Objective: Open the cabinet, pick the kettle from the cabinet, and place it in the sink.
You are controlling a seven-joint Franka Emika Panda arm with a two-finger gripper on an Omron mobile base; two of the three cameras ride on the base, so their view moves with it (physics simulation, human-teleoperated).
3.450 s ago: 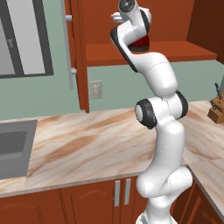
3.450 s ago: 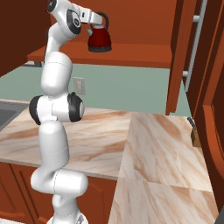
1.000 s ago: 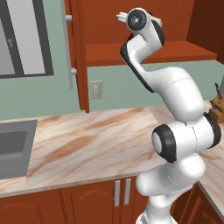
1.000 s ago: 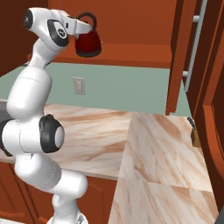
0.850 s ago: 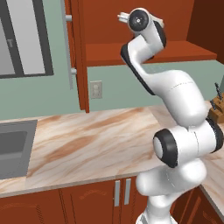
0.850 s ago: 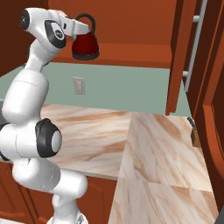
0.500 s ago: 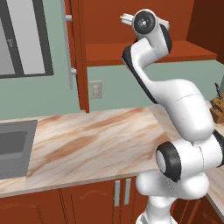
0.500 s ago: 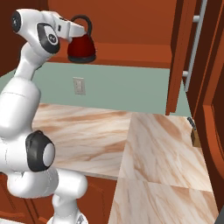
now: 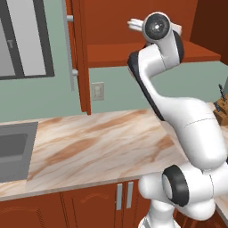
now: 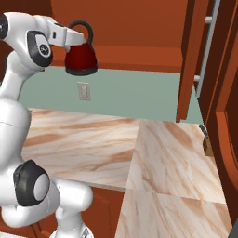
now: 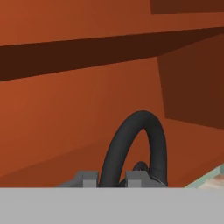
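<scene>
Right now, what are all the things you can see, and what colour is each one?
kettle: one, dark red with a black handle, held up in the air in front of the cabinet.
cabinet: one, reddish-brown wood, on the wall, door open.
sink: one, dark grey, set in the counter on the left.
counter: one, marbled tan, below the cabinet.
wall socket: one, pale, on the green wall.
knife block: one, wooden, on the right edge.
hand: one, dark tips, shut on the kettle's handle.

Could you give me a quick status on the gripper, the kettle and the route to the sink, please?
Gripper shut on kettle handle. Kettle hangs in the air before the open cabinet, above the counter. Sink off to the left, the cabinet's open left door standing between.
</scene>
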